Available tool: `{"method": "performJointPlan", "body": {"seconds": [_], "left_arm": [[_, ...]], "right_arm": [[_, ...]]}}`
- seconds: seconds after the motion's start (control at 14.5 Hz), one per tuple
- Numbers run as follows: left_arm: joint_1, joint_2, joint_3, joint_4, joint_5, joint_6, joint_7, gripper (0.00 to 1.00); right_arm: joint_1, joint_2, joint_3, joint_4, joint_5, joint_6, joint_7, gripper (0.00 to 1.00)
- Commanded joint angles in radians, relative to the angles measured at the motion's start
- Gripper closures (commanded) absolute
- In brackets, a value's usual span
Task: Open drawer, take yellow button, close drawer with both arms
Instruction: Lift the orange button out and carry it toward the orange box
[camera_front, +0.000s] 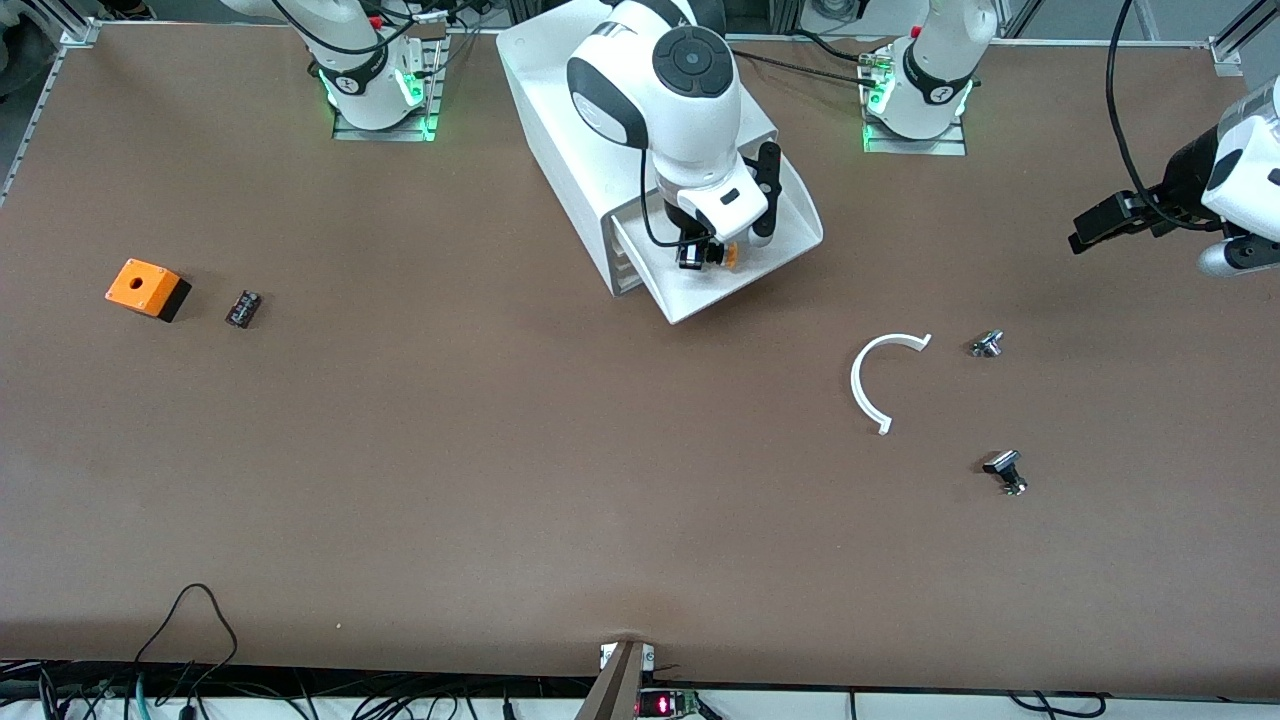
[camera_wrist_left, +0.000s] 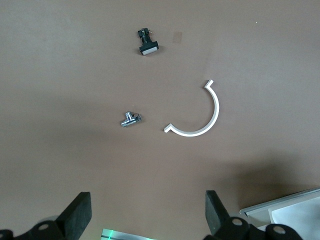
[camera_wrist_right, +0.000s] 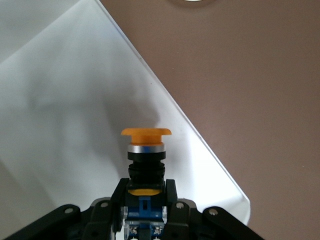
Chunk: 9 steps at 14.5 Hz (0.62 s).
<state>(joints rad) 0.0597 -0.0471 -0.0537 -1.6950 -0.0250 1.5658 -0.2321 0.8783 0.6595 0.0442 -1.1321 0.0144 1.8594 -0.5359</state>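
Observation:
The white cabinet (camera_front: 560, 130) stands at the robots' edge of the table, midway between the two bases. Its top drawer (camera_front: 790, 235) is pulled open toward the front camera. My right gripper (camera_front: 700, 252) hangs over the open drawer, shut on the button (camera_front: 722, 255). In the right wrist view my gripper (camera_wrist_right: 146, 187) clamps the button's black-and-blue body, and the orange cap (camera_wrist_right: 146, 132) sticks out over the drawer's white floor (camera_wrist_right: 60, 100). My left gripper (camera_front: 1085, 232) is open and empty, up in the air at the left arm's end of the table; its fingers (camera_wrist_left: 79, 212) stand wide apart.
An orange cube (camera_front: 147, 288) and a small black block (camera_front: 242, 308) lie toward the right arm's end. A white C-shaped ring (camera_front: 880, 375), a silver part (camera_front: 986, 344) and a black part (camera_front: 1005, 470) lie toward the left arm's end, nearer the front camera than the drawer.

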Motion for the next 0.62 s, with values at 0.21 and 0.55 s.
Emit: {"method": "performJointPlan", "body": {"seconds": [0.21, 0.55], "left_arm": [[-0.012, 0.026, 0.034, 0.048, -0.018, -0.023, 0.105, 0.0], [-0.012, 0.036, 0.037, 0.061, -0.016, -0.029, 0.145, 0.0]], "right_arm": [[-0.004, -0.115, -0.075, -0.009, -0.002, -0.063, -0.015, 0.76], [-0.067, -0.185, -0.177, -0.142, 0.002, -0.022, 0.004, 0.76]]}}
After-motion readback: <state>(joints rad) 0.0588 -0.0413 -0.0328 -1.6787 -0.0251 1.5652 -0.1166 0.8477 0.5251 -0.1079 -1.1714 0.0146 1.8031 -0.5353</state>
